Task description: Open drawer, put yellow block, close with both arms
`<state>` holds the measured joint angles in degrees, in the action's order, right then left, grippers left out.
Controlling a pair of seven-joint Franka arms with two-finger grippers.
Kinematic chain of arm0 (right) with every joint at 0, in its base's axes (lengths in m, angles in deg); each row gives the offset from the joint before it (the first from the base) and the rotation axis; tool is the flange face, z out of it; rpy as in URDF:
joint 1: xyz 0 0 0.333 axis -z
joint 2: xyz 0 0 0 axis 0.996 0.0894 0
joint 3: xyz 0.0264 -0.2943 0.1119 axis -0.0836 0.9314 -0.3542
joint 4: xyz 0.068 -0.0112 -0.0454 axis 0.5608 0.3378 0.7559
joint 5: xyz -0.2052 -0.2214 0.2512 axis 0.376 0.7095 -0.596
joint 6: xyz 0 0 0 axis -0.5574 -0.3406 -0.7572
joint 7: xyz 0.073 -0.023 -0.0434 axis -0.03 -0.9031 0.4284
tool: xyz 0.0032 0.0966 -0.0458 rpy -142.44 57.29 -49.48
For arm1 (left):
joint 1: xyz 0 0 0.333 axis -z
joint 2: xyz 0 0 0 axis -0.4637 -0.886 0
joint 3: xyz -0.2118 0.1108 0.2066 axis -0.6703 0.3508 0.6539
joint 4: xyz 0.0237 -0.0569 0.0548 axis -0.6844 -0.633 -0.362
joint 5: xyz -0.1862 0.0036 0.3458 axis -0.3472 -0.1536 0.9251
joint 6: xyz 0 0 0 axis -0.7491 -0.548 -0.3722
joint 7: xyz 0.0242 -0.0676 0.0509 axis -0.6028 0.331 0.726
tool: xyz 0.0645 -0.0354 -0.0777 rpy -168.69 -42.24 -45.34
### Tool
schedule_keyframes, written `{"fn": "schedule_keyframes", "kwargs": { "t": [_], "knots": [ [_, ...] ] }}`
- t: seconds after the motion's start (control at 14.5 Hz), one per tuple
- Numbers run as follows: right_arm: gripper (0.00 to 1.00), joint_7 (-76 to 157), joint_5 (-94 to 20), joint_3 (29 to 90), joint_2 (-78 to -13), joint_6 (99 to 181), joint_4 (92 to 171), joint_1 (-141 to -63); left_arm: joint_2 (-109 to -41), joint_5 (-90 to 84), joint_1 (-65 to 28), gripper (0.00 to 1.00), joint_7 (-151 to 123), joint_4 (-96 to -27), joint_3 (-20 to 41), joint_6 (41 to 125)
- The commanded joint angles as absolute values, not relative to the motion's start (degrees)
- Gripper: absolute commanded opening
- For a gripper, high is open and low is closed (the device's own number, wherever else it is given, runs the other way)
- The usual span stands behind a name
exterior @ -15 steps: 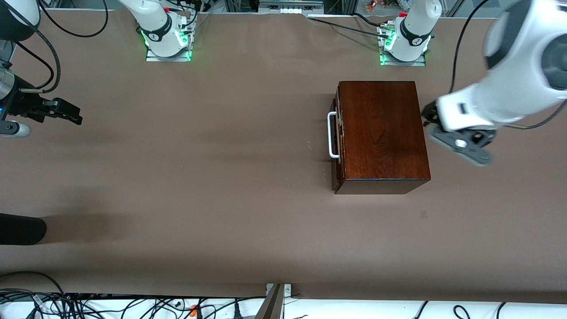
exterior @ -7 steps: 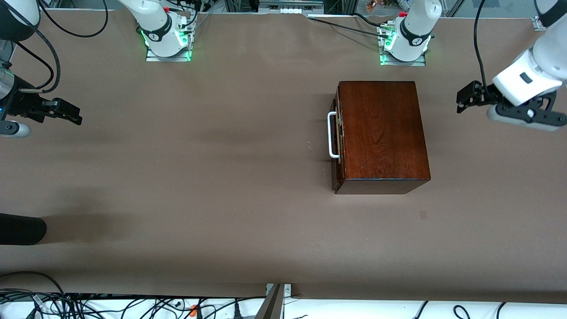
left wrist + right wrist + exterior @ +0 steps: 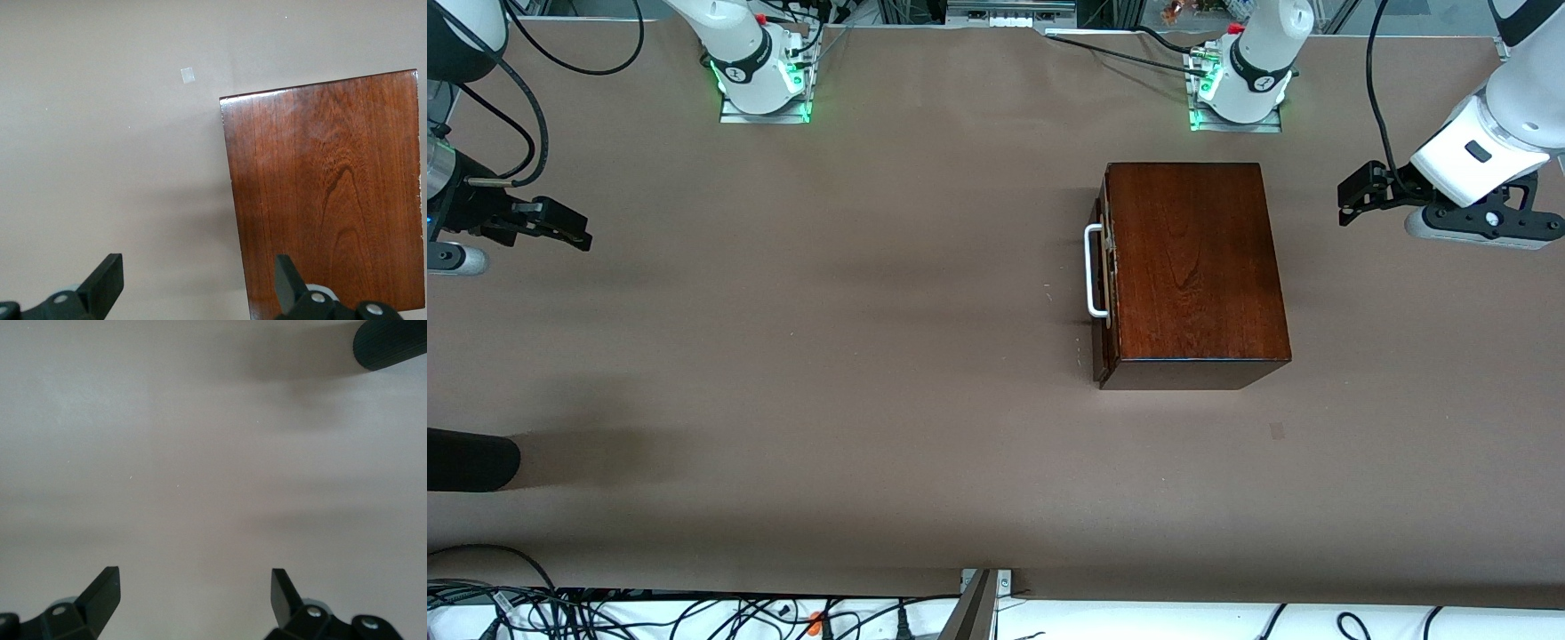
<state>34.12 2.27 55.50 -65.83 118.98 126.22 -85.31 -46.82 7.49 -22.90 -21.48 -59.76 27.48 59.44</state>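
Beside the spread, empty left gripper (image 3: 1352, 197), the drawer (image 3: 1104, 284) looks rigid, likely sliding stiffly; hook its white bar handle (image 3: 1090, 271). Right gripper (image 3: 569, 227) waits, spread.

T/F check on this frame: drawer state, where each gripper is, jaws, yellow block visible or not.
1. The drawer is shut in the wooden box. True.
2. The left gripper grips the white handle. False: it is open and empty, over bare table at the left arm's end.
3. The right gripper is open over the table at the right arm's end. True.
4. The yellow block sits on top of the box. False: no yellow block shows in any view.
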Motion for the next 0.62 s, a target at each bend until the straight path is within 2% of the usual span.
{"fn": "schedule_keyframes", "kwargs": {
  "t": [0.0, 0.55],
  "knots": [
    [1.00, 34.58, 1.50, 55.95, -66.18, 119.16, 126.14, -85.66, -46.61, 6.59, -22.52, 1.00, -21.27, -59.97, 28.32, 59.54],
    [1.00, 34.58, 1.41, 55.95, -66.09, 119.25, 126.14, -85.66, -47.67, 7.20, -22.70, 1.00, -21.54, -58.82, 27.71, 56.90]
  ]
}}
